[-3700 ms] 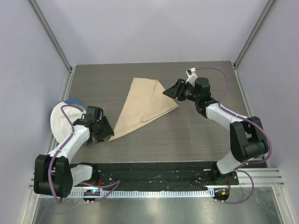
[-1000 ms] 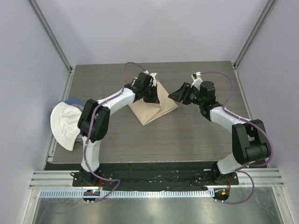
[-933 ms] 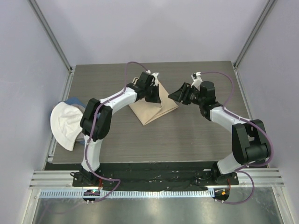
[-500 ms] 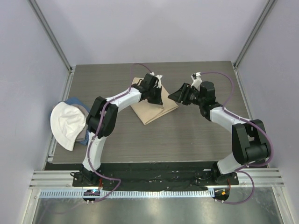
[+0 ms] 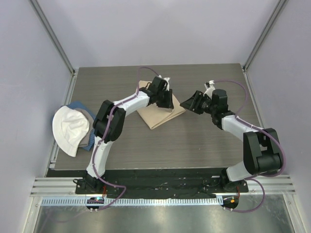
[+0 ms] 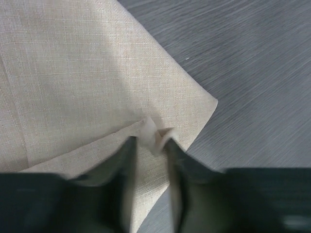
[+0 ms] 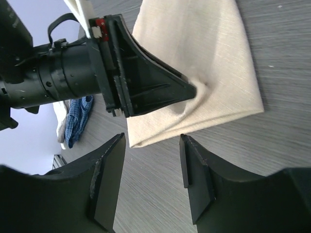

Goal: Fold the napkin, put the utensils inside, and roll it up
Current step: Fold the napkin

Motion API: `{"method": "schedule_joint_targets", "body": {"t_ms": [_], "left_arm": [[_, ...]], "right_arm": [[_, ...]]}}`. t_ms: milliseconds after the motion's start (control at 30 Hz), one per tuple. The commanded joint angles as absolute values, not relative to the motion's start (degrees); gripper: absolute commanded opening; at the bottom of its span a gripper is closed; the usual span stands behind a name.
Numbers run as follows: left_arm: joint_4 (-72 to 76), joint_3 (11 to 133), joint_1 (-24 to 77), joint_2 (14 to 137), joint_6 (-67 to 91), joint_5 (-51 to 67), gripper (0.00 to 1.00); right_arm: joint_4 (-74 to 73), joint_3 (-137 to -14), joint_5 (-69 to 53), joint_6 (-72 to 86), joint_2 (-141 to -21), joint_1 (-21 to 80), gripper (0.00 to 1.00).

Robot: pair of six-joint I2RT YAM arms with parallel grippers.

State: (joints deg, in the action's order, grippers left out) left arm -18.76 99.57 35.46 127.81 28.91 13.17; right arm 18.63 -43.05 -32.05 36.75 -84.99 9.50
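Grey table (image 5: 194, 141) | left gripper (image 6: 148, 141) releasing napkin (image 5: 155, 116) fold | right gripper (image 7: 151, 138) spread, beside | blue cloth (image 5: 77, 105) half-hidden under white hat (image 5: 70, 128)

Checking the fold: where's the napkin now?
In the top view the napkin lies folded centre-far on the table, being released by the left gripper, the right gripper open to its right.

Top view bright, even, diffuse light; soft faint shadows under arms (image 5: 127, 101); left wrist view crisp on napkin (image 6: 87, 73) weave with a paler patch mid-cloth, table (image 6: 252, 73) grain streaky, left fingers (image 6: 116, 179) dark and blurred; right wrist view clear, right fingers (image 7: 195, 180) black, soft-edged.
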Motion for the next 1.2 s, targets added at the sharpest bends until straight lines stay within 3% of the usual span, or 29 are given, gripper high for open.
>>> {"method": "schedule_joint_targets", "body": {"t_ms": [0,100,300,633,900,1167], "left_arm": [[-15.1,101.9,35.7,126.7,31.5,14.2,0.57],[-14.1,101.9,35.7,124.9,32.1,13.9,0.78],[-15.7,102.0,34.5,120.2,32.9,9.4,0.93],[-18.8,88.4,27.9,105.4,34.5,4.2,0.98],[-33.6,80.9,18.0,89.8,24.9,2.7,1.00],[-35.8,76.8,14.9,87.0,16.5,-6.2,1.00]], "right_arm": [[16.7,-43.0,-30.8,36.2,-80.9,7.5,0.57],[14.9,-42.8,-30.5,35.2,-80.0,6.4,0.57],[11.3,-45.0,-29.7,32.2,-81.5,5.5,0.58],[7.2,-53.3,-29.0,32.5,-90.3,8.0,0.56],[0.4,-61.0,-23.5,34.3,-96.3,15.3,0.52],[-9.6,-68.4,-14.3,37.3,-101.6,19.6,0.50]]}}
